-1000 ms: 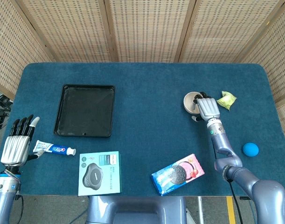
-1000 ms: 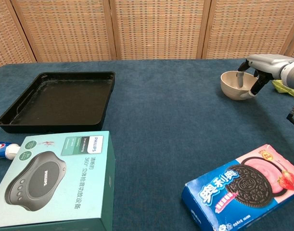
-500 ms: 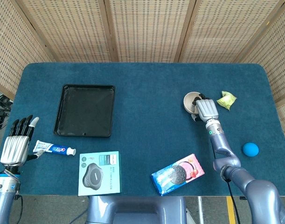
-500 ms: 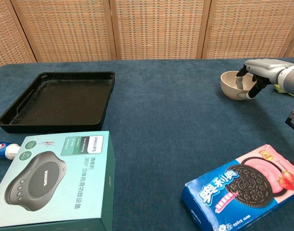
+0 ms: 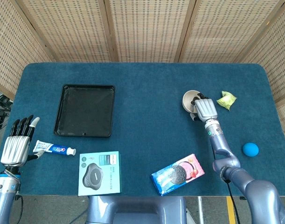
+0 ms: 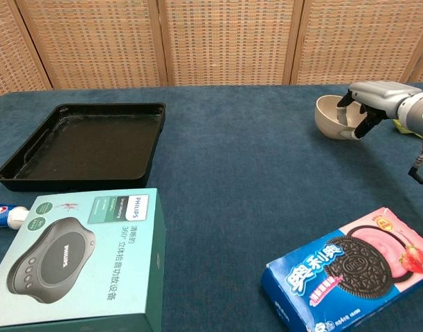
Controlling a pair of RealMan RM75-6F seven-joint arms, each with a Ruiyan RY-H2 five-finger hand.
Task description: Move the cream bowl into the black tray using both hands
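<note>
One cream bowl (image 5: 190, 100) sits on the blue desk (image 5: 147, 84) at about 3 o'clock from the desk's middle, well apart from the single black tray (image 5: 85, 110), which lies at about 9 o'clock. The bowl is round, so it has no long axis to speak of; in the chest view its mouth faces up and tips slightly toward the tray side. The right hand (image 5: 204, 108) grips the bowl on its 4 o'clock side, with fingers (image 6: 345, 104) hooked over the rim into the hollow and the thumb against the outer wall. Whether the bowl's base touches the desk cannot be told.

The tray is a shallow rectangle, nearly square in the head view, open face up.

The left hand (image 5: 17, 143) hovers at the desk's 8 o'clock edge, palm down, fingers straight and slightly spread, holding nothing. Just beside it, at its 3 o'clock, lies one toothpaste tube (image 5: 53, 149), long axis from 9 to 3 o'clock, cap toward 3.

Along the near edge are one teal Philips box (image 5: 100, 172) and one Oreo packet (image 5: 177, 174), the packet slanted. One crumpled yellow-green wrapper (image 5: 226, 100) lies at 3 o'clock from the bowl, near but apart. One blue ball (image 5: 250, 149) sits at 4 o'clock from the right hand.
</note>
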